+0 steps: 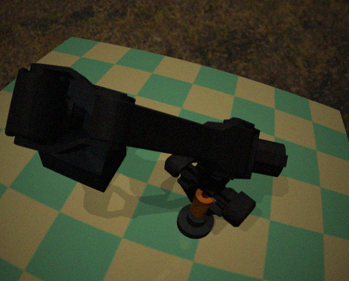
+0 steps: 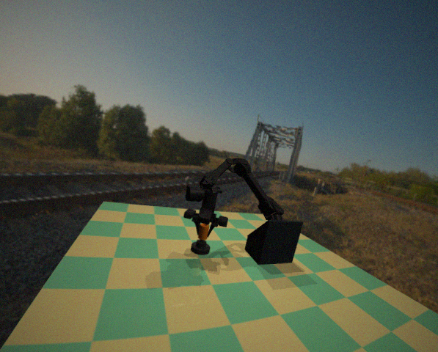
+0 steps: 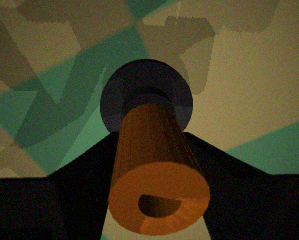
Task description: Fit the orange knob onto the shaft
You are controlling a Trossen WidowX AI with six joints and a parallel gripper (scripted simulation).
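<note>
Currently gripping the orange knob (image 1: 199, 208) (image 2: 203, 230) (image 3: 156, 150) with the gripper (image 1: 200, 205) (image 2: 203, 232) (image 3: 150, 138), jaws closed onto opposite sides. Holding it roughly upright over the round pedestal (image 1: 183, 226) (image 2: 200, 248) (image 3: 144, 75), above the raised dark neck at the centre. Inside the knob's hole (image 1: 205, 196) (image 3: 159, 206), only dark shadow, with one flat side; cannot tell how much shaft is within. Standing, in the exterior view, between the worktop's (image 1: 156, 263) (image 2: 135, 314) (image 3: 249, 90) left edge and the arm's base (image 1: 74, 169) (image 2: 276, 242), nearer the far edge than the near one.
</note>
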